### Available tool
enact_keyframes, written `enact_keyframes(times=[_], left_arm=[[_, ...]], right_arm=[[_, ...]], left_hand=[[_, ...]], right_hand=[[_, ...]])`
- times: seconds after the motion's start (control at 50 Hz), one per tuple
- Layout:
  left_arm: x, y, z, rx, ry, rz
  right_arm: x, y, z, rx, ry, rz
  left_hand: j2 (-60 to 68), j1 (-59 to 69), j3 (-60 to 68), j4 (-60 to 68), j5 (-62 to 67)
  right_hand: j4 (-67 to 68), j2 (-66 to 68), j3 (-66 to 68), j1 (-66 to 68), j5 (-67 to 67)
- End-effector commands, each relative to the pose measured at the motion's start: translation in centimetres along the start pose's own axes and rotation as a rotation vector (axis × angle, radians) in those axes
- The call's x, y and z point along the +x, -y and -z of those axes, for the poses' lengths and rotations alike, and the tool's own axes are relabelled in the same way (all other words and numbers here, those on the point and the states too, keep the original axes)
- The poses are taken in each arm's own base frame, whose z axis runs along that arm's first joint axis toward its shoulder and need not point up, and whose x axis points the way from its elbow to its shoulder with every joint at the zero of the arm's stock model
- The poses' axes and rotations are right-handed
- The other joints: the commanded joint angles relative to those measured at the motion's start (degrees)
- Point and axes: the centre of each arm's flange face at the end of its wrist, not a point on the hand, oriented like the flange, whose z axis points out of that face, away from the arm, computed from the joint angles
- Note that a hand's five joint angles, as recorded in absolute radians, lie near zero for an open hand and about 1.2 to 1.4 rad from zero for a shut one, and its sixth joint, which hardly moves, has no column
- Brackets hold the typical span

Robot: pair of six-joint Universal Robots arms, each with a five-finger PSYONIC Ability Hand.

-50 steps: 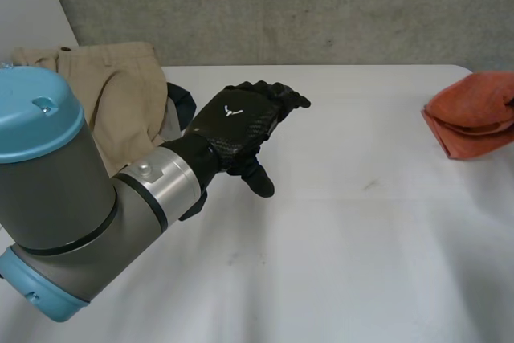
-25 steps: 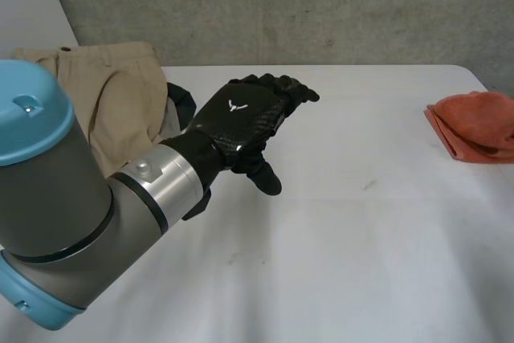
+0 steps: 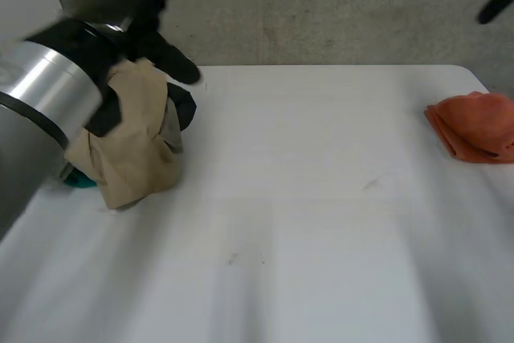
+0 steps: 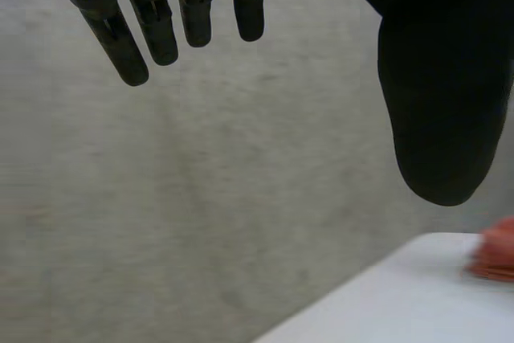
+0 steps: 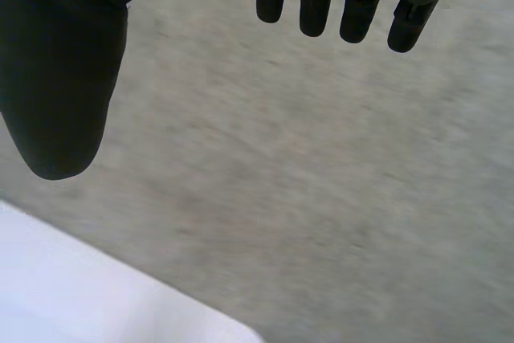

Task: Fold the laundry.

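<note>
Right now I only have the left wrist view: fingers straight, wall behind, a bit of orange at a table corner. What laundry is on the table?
Observer: Head view shows a crumpled tan garment at the left side of the table.
Operator: And the orange thing?
Observer: It's a bunched orange cloth at the table's right edge, well apart from the tan garment.
Operator: Right hand?
Observer: The right hand is open in its own wrist view, fingers straight, holding nothing.

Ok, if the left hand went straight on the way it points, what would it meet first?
Probably the grey wall behind the table: the left hand aims its straight fingers at it, above the table, with nothing in between, though depth is unclear.
</note>
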Motion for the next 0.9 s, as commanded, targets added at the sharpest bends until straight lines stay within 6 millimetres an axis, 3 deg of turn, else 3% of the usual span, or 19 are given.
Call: enact_keyframes(times=[0.02, 0.18, 0.26, 0.32, 0.4, 0.42, 0.44, 0.58, 0.66, 0.9], left_arm=[[-2.0, 0.8, 0.2, 0.019, 0.089, -0.02], [-2.2, -0.4, 0.6, -0.035, 0.105, -0.012], [-2.1, -0.9, 0.9, -0.051, 0.1, -0.01], [-2.1, -1.3, 1.2, -0.066, 0.098, -0.008], [-2.1, -1.7, 1.3, -0.08, 0.097, -0.008], [-2.1, -1.8, 1.3, -0.081, 0.097, -0.008], [-2.1, -1.8, 1.3, -0.081, 0.097, -0.008], [-2.1, -2.2, 1.4, -0.096, 0.099, 0.002], [-1.9, -2.9, 1.9, -0.117, 0.098, 0.002], [-2.0, -2.9, 2.6, -0.119, 0.11, -0.002]], right_arm=[[-6.0, 1.3, 3.7, -0.069, 0.111, 0.001], [-8.5, 1.6, 6.4, -0.131, 0.156, 0.011], [-8.7, 0.6, 7.5, -0.172, 0.168, 0.02], [-8.2, 0.8, 8.8, -0.091, 0.154, 0.019], [-6.7, 2.6, 12.7, 0.148, 0.127, 0.019], [-6.7, 3.0, 14.7, 0.187, 0.159, 0.05], [-6.7, 2.8, 15.3, 0.181, 0.171, 0.058], [-6.8, -2.8, 17.0, -0.085, 0.176, 0.039], [-7.0, -5.0, 18.1, -0.16, 0.195, 0.023], [-6.4, -3.7, 19.0, -0.033, 0.169, -0.003]], left_hand=[[-0.3, -1.0, -0.5, 0.0, 0.0], [-0.5, -1.2, -0.7, -0.1, -0.2], [-0.5, -1.2, -0.7, -0.1, -0.2], [-0.5, -1.2, -0.7, -0.1, -0.2], [-0.6, -1.3, -0.8, -0.3, -0.4], [-0.8, -1.5, -1.0, -0.5, -0.5], [-0.8, -1.5, -1.0, -0.5, -0.5], [-1.0, -1.7, -1.2, -0.6, -0.7], [-1.1, -1.8, -1.3, -0.8, -0.9], [-1.6, -2.3, -1.9, -1.3, -1.4]], right_hand=[[-2.3, -2.3, -2.2, -3.4, -2.6], [-2.3, -2.3, -2.2, -3.4, -2.6], [-2.3, -2.3, -2.2, -3.4, -2.6], [-2.3, -2.3, -2.2, -3.4, -2.6], [-2.3, -2.3, -2.2, -3.4, -2.6], [-2.3, -2.3, -2.2, -3.4, -2.6], [-2.3, -2.3, -2.2, -3.4, -2.6], [-2.3, -2.3, -2.2, -3.4, -2.6], [-2.3, -2.3, -2.2, -3.4, -2.6], [-2.3, -2.3, -2.2, -3.4, -2.6]])
